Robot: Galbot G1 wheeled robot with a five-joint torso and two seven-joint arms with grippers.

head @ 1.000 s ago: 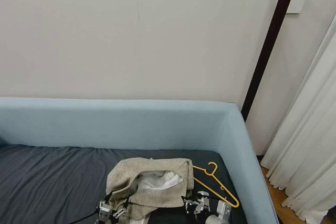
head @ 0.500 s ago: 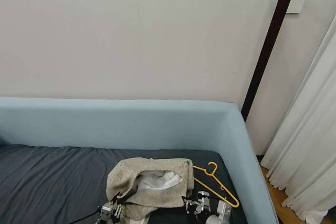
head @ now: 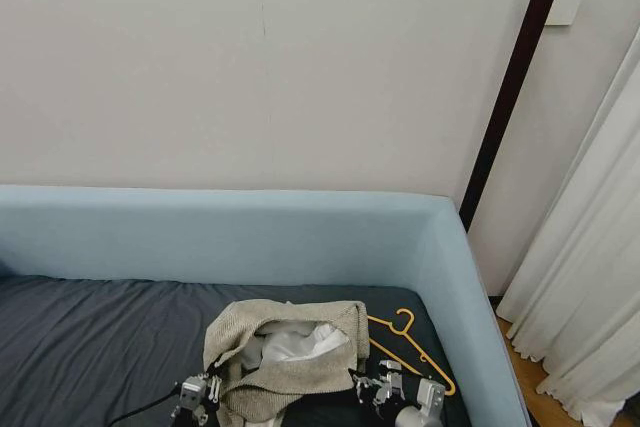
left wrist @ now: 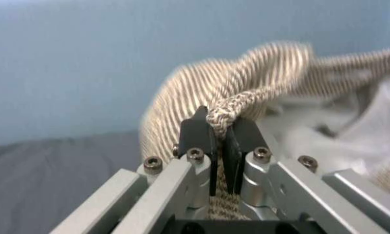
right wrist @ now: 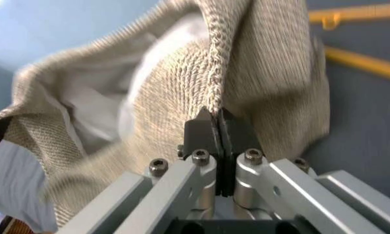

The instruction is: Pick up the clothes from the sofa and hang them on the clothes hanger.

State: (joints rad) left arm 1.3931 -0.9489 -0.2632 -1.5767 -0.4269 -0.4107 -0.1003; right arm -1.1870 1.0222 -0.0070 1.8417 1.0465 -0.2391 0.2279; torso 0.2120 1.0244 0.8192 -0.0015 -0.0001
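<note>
The two end effectors are pulling a little farther apart than a moment ago, and the sweater point(head: 232, 325) is opening wider between them. More of its white inside is showing. That looks like a good sign: the sweater is being spread out, ready for the hanger point(right wrist: 363, 64).

The left end effector point(left wrist: 222, 127) is pinching one knitted edge tight. The right end effector point(right wrist: 217, 124) is squeezing the other edge, nearly closed on it. The sweater is hanging between them, low over the dark seat of the sofa point(head: 250, 237). The yellow hanger is lying on the seat just beside the sweater, on the right.
</note>
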